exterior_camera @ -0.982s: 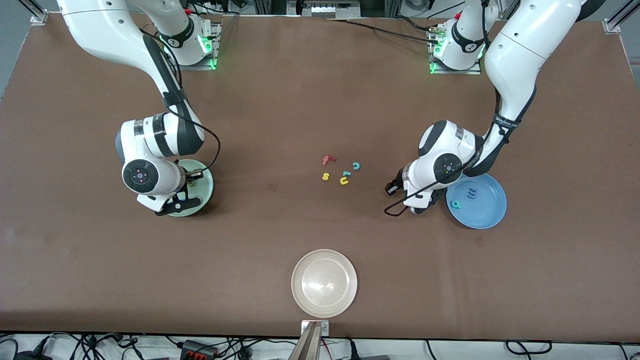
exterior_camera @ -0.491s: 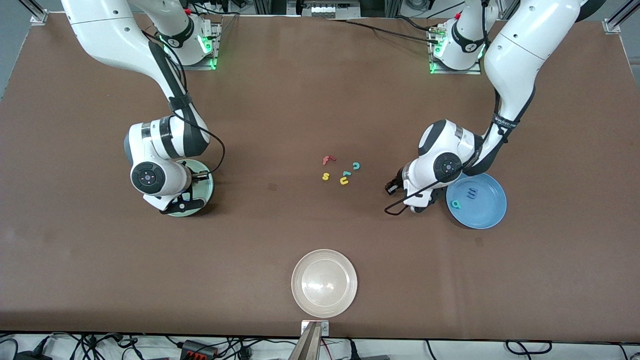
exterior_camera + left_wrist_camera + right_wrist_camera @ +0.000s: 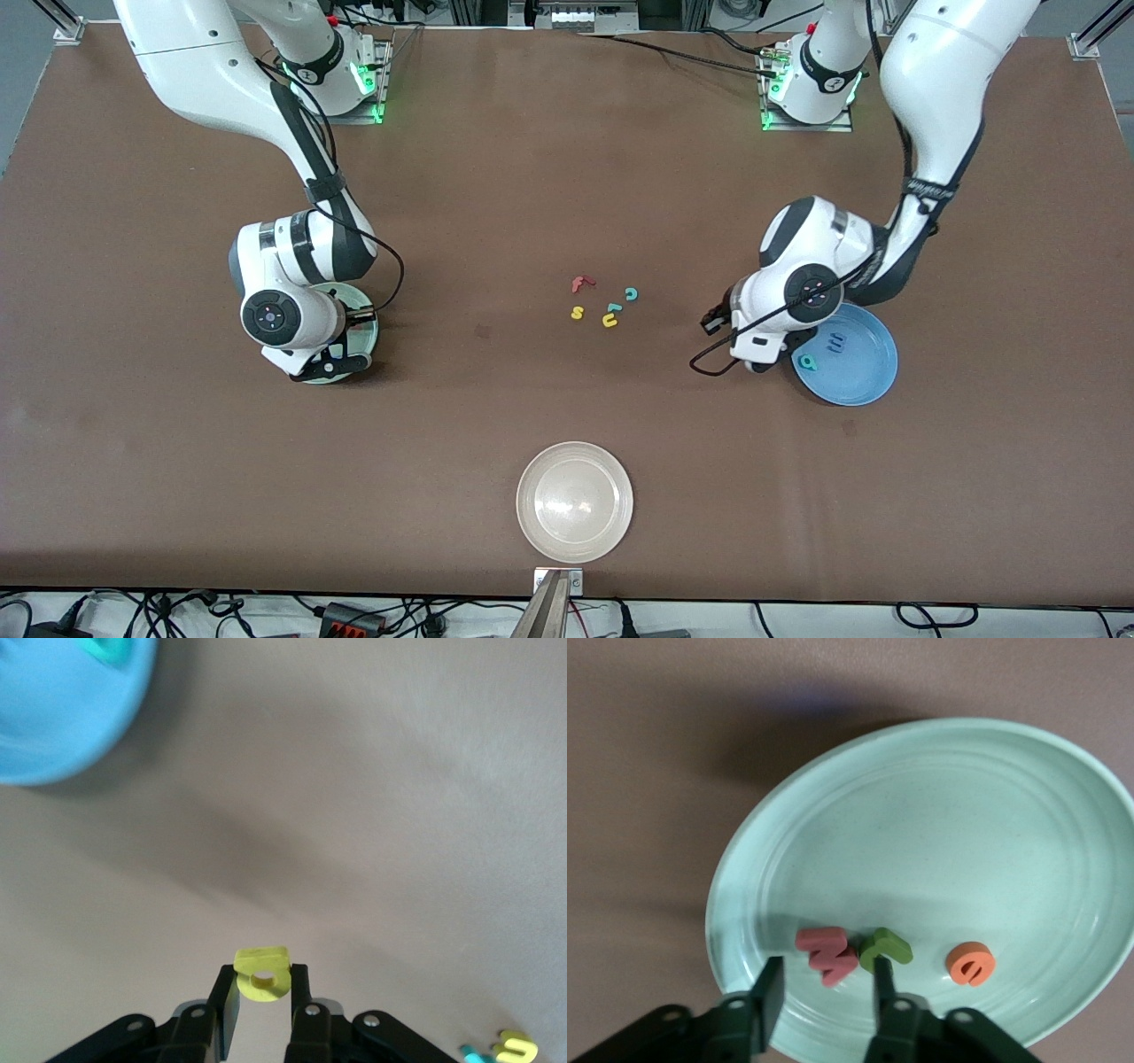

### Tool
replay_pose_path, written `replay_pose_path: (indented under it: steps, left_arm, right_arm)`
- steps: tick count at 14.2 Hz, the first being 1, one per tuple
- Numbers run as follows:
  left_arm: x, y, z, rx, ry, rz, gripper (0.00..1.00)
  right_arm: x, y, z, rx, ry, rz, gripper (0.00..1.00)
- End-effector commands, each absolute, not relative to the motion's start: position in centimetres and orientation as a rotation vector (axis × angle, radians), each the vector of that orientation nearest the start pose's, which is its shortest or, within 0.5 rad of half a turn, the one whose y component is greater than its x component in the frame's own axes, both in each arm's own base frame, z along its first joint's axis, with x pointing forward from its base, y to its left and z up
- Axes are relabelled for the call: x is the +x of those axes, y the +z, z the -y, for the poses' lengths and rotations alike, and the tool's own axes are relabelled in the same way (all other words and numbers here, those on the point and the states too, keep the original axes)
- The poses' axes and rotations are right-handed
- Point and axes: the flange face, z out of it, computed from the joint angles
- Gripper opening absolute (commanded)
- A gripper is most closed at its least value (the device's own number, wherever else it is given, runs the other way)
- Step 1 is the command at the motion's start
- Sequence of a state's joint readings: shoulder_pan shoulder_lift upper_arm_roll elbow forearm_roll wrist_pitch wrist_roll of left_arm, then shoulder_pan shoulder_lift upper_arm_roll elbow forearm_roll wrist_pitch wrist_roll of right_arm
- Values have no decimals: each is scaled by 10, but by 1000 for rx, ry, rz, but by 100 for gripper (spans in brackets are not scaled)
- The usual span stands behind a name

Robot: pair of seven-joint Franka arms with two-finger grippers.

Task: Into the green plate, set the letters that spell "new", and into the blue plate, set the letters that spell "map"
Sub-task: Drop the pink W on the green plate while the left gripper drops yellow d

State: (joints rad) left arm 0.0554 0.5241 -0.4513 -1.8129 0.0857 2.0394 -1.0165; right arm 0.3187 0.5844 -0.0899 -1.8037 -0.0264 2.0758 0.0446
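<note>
Left wrist view: left claw (image 3: 264, 997) grips yellow "a" (image 3: 262, 974).

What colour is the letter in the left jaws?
Yellow letter, clearest in the left wrist view.

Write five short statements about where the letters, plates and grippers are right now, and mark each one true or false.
1. The left gripper is shut on the yellow "a". True.
2. The green plate holds the red-pink "w", dark green "n" and orange "e". True.
3. The blue plate holds no letters. False: the blue-purple "m" and teal "p" lie in it.
4. The right gripper grips the red-pink "w". False: it is open over the green plate, holding nothing.
5. The cream-white plate holds a yellow letter. False: it holds none.
</note>
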Motion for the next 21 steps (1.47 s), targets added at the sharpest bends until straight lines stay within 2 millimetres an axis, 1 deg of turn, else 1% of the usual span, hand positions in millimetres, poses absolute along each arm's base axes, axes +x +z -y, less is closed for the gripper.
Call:
replay_pose_path:
  steps: [1,2,3,4,5,6,7,8,9,10,11,12,13,14,15,16,17,18,19,21]
  left_arm:
    - [590,283,165,-2950,424,718,1]
    - [595,284,141,-2983,442,621,1]
    - [598,282,126,-3010,453,542,1]
    - [599,277,110,-3032,469,475,1]
    - [601,274,95,-3050,477,430,1]
    - [603,268,82,-3068,485,389,1]
    - [601,254,80,-3080,500,369,2]
    - [598,246,79,-3085,484,360,2]
    - [595,237,73,-3077,452,337,2]
    - [593,231,66,-3075,432,332,2]
    - [592,228,60,-3083,417,337,2]
    - [592,227,58,-3091,416,313,11]
    - [593,230,58,-3091,414,308,42]
    - [594,233,56,-3089,406,318,99]
    - [596,244,57,-3086,389,311,100]
    - [599,258,58,-3082,370,308,100]
    - [605,272,59,-3079,368,297,100]
    - [610,285,58,-3071,383,285,100]
    - [617,302,59,-3062,406,255,100]
    - [623,332,60,-3055,471,142,100]
  right_arm:
    - [605,233,-149,-3196,405,308,100]
    - [607,251,-149,-3195,371,309,100]
    - [608,267,-150,-3193,345,310,100]
    - [611,288,-150,-3192,313,309,100]
    - [613,306,-149,-3193,313,306,100]
    - [617,330,-147,-3196,317,277,100]
    - [620,351,-144,-3203,333,222,100]
    - [624,371,-139,-3211,359,162,100]
    - [629,391,-132,-3216,380,108,100]
    - [631,406,-127,-3219,392,85,100]
    - [638,427,-115,-3219,369,52,100]
    - [645,446,-97,-3210,327,25,100]
    - [649,473,-81,-3195,264,-17,100]
    - [653,499,-72,-3197,184,-30,100]
    - [659,520,-52,-3195,116,-86,100]
    - [660,530,-33,-3197,90,-138,100]
    - [657,541,-6,-3188,82,-209,100]
    - [648,556,15,-3170,79,-262,100]
    - [636,574,35,-3155,84,-304,100]
    - [618,606,63,-3136,4,-343,100]
